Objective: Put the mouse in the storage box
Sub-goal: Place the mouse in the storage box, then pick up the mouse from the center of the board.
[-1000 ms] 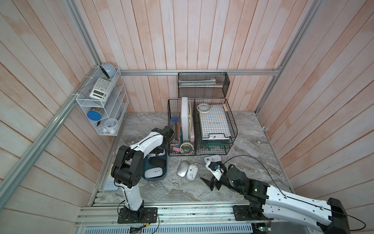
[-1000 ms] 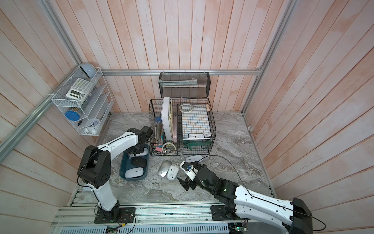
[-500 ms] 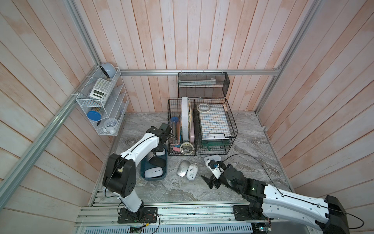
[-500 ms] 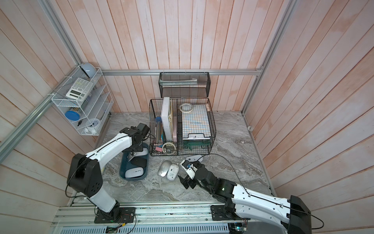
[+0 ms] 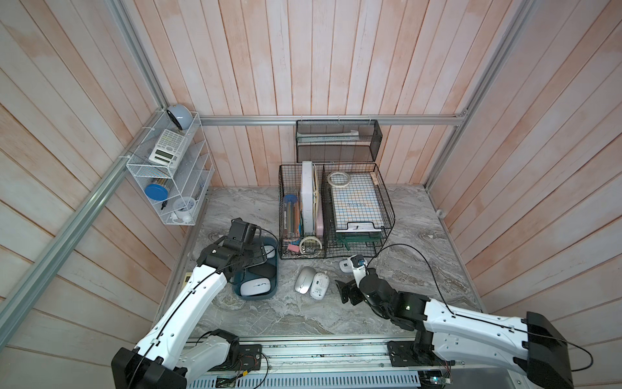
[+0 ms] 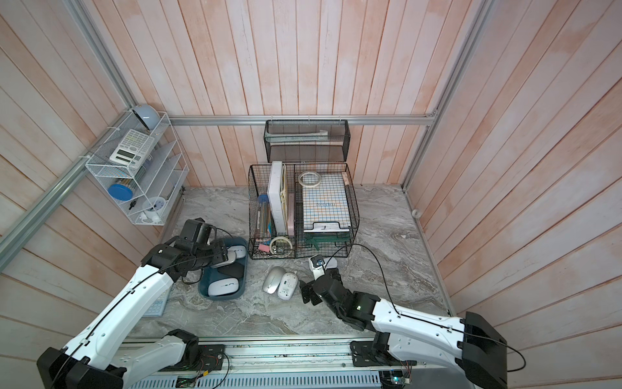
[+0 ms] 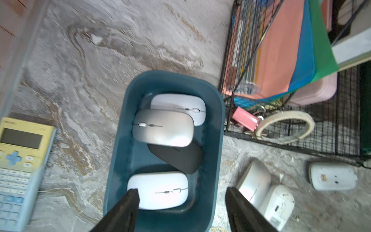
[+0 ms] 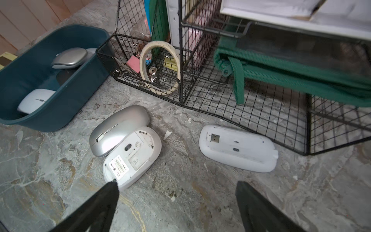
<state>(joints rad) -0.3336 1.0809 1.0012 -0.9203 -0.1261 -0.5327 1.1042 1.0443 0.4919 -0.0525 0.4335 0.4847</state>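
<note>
Left wrist view.

1. Storage box (image 7: 218,140): dark teal plastic, rounded corners, low walls. Stands on the marble tabletop (image 7: 100,50), just beside the black wire basket (image 7: 228,80). In both top views its long axis runs from the front rail toward the back wall.
2. Contents, four mice, mostly lying across that axis:
   - far white mouse (image 7: 180,104), wheel toward the basket;
   - boxed silver mouse (image 7: 166,128), wheel pointing the opposite way, overlapping its neighbours;
   - black mouse (image 7: 180,158), lying diagonally;
   - near white mouse (image 7: 158,192), wheel toward the basket.
3. Left gripper (image 7: 181,191): hangs over the box's near end, jaws well apart, holding nothing.
4. On the table, seen from the right wrist:
   - loose silver mouse (image 8: 118,128), upright, wheel end toward the camera;
   - labelled white mouse (image 8: 132,156), underside up, touching the loose silver mouse along one side and roughly parallel to it;
   - dongle white mouse (image 8: 239,147), underside up, alongside the basket's front edge.
5. Right gripper (image 8: 176,182): above the table, jaws spread wide and empty. One fingertip lines up with the labelled mouse's end in the right wrist view, but is well above it, not touching.
</note>
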